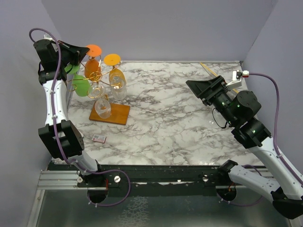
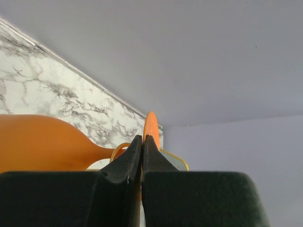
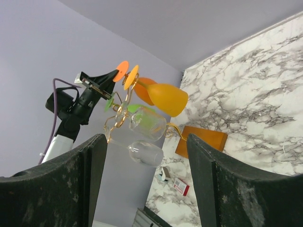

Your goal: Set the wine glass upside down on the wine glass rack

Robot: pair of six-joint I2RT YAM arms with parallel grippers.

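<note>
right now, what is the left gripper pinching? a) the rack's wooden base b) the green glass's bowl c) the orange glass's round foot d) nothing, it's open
c: in the left wrist view the left gripper is shut on the thin edge of the orange glass's foot, with its orange bowl just beside it.

No text you can read in any view.
The only printed thing you have is a small red-and-white card on the marble table, near left. Its lettering is too small and blurred to make out, from above or from the right wrist.
</note>
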